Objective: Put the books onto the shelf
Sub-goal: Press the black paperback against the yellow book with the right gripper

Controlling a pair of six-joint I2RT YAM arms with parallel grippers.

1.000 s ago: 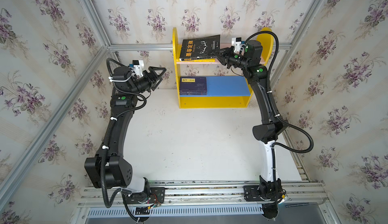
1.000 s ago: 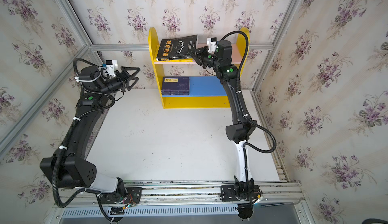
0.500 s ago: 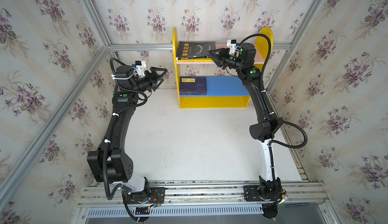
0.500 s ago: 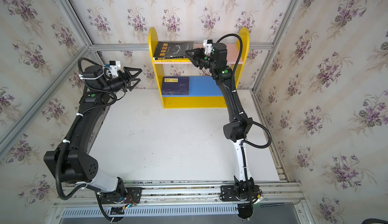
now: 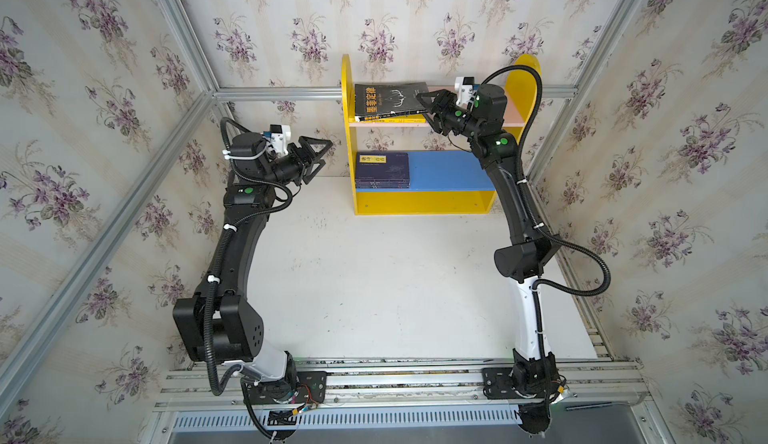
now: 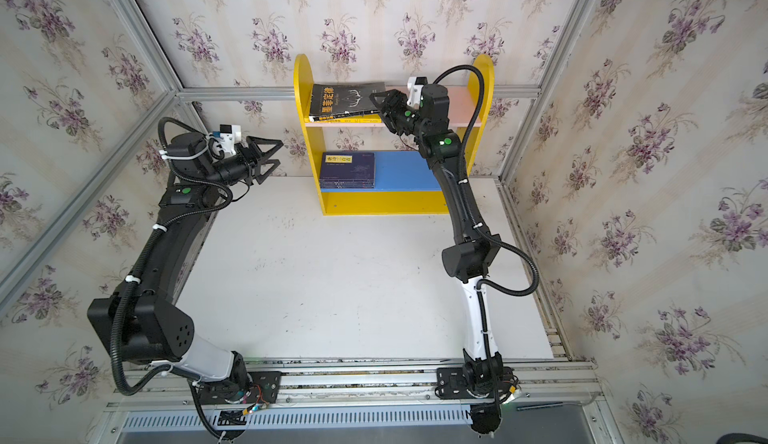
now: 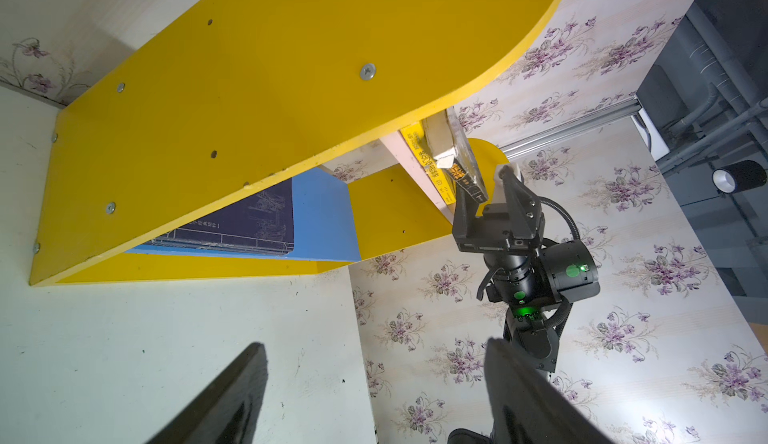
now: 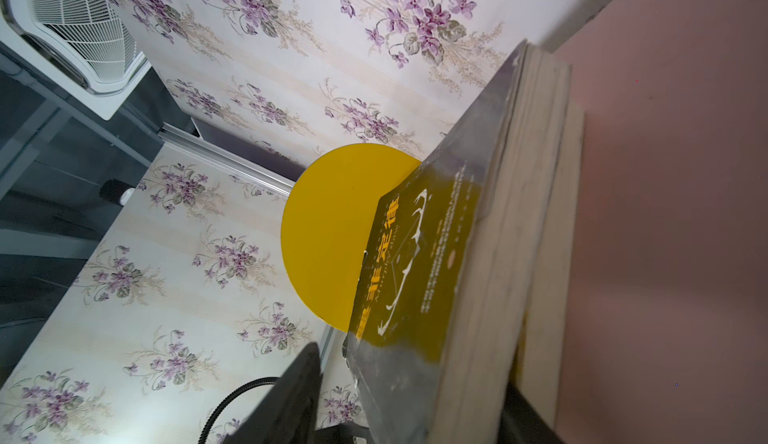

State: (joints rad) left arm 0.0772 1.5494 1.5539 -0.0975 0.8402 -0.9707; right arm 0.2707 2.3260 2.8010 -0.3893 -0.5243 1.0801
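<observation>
Right claw stands parted astride black book, lying at left end of pink board; I should withdraw straight, not dragging it.

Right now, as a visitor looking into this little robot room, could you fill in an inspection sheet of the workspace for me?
Surface: white table, scuffed, bare apart from the shelf at the back.
Job's things: black book lying on a yellow book on the pink upper board; navy books stacked flat on the blue lower board.
Clutter: nothing seen.
Grippers: left gripper open, empty, in the air left of the shelf; right gripper open, jaws either side of the black book's edge.
Cables: black hoses loop along both arms.
Surroundings: floral wallpaper walls, metal frame.
</observation>
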